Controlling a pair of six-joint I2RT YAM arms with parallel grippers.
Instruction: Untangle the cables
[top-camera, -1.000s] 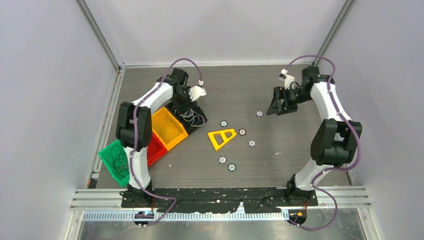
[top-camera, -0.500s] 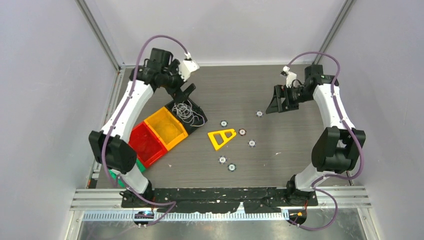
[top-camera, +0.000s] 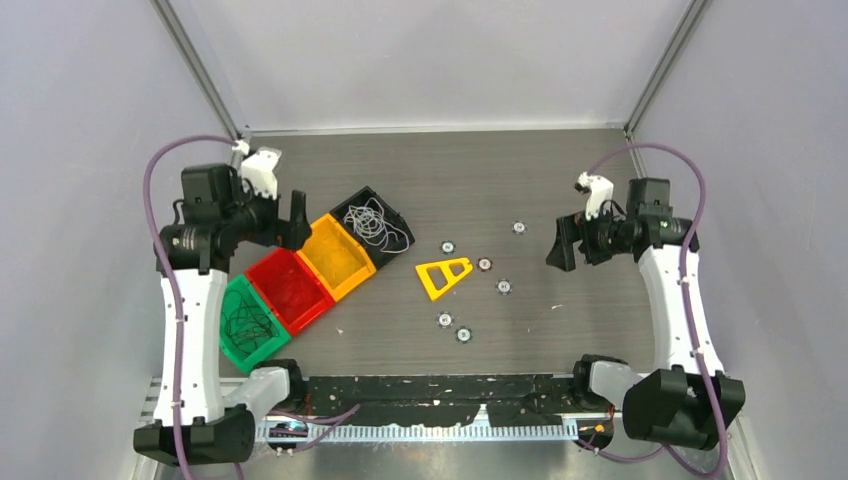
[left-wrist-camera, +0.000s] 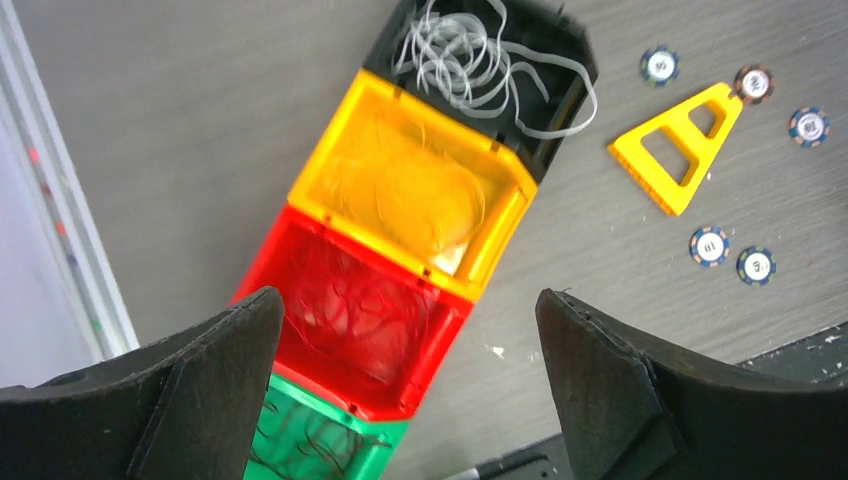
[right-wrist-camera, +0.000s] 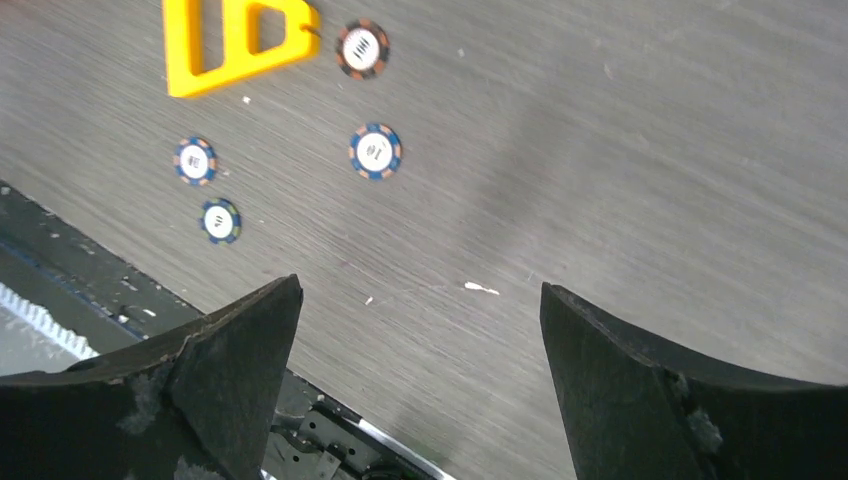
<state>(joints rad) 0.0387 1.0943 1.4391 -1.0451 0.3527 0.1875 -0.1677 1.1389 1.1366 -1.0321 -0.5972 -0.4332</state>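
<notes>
Black bin (top-camera: 393, 213), yellow bin (top-camera: 338, 258), red bin (top-camera: 290, 290), green bin (top-camera: 233, 348) in diagonal row; yellow triangle (top-camera: 428, 281) among chips (top-camera: 484, 264).

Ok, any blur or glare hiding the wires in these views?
Top external: even light, sharp, white wire clear. Left wrist: white wire slightly soft, yellow wire nearly lost against its yellow bin. Right wrist: crisp table, soft shadow, no wires.

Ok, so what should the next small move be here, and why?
Probably just settle both arms home. The left gripper and right gripper are open and empty, and the cables lie sorted, one colour each in the black bin, yellow bin, red bin and green bin.
</notes>
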